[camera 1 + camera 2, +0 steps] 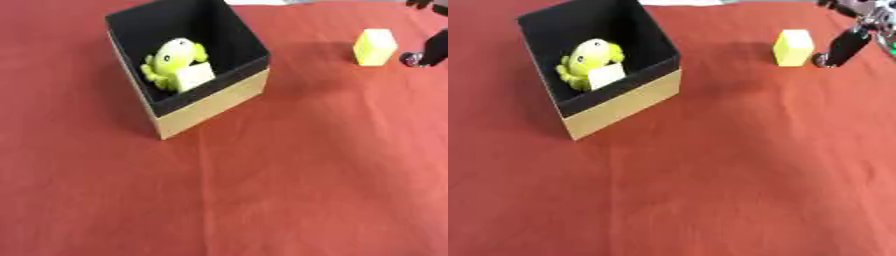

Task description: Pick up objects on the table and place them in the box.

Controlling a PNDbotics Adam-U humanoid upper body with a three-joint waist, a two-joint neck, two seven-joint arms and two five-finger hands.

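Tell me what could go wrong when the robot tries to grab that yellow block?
The robot hand sits just right of the yellow block, near the far edge of the table, so a clumsy touch might push the block away instead of catching it. The box already holds a green toy and a pale block, so a dropped block may land on them.

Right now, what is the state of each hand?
Left hand: not in view.
Right hand: beside the small yellow block, holding nothing; fingers wide open.

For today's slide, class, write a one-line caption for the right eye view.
Right robot hand beside a yellow block on red cloth; yellow toy and pale block already in the black-lined box.
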